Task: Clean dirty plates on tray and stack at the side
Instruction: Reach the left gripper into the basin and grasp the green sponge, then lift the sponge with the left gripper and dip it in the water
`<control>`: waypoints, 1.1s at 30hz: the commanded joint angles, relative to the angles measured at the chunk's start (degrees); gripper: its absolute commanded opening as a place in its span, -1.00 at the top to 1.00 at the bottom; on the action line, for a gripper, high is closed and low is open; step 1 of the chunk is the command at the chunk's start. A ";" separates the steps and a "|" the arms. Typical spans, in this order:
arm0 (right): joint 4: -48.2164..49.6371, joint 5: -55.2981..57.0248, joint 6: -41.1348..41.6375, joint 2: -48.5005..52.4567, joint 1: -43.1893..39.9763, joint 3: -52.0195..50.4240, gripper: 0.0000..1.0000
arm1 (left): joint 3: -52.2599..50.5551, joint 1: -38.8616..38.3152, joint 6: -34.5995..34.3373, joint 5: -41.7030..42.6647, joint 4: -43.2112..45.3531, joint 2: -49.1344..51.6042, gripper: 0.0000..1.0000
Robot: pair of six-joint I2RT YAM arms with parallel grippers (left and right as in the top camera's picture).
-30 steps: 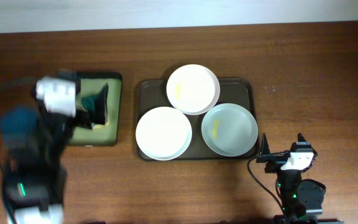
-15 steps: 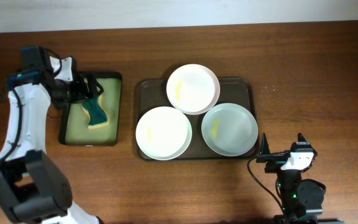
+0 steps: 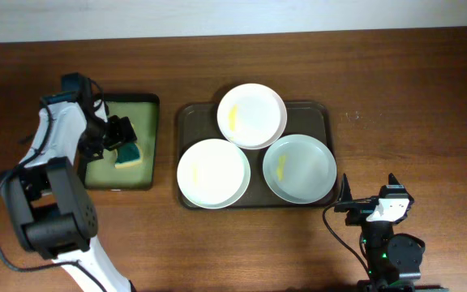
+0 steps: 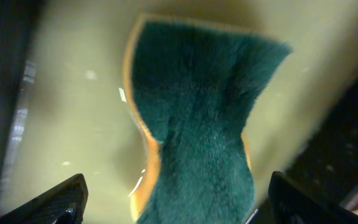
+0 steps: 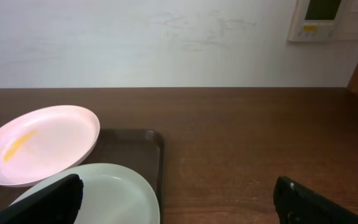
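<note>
Three plates lie on the dark brown tray (image 3: 191, 113): a white one at the back (image 3: 252, 116) with a yellow smear, a white one at front left (image 3: 213, 173), and a bluish-grey one at front right (image 3: 299, 168) with a yellow smear. My left gripper (image 3: 118, 139) is open over a green and yellow sponge (image 3: 128, 154), which fills the left wrist view (image 4: 191, 118) between the fingertips. My right gripper (image 3: 369, 195) is open and empty near the table's front edge, right of the tray; its view shows the back plate (image 5: 39, 143) and the bluish-grey plate (image 5: 114, 196).
The sponge lies in a small black tray with a yellow-green inside (image 3: 100, 170), left of the brown tray. Bare wooden table (image 3: 412, 97) lies to the right. A wall stands behind the table (image 5: 166, 43).
My left arm has swung in over the small tray and come down over the sponge. The plates and the right arm have not moved.
</note>
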 commanded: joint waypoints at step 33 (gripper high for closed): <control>-0.22 0.46 0.59 -0.28 -0.33 -0.42 -0.97 | 9.81 -2.05 -1.60 -4.44 -8.13 6.21 0.39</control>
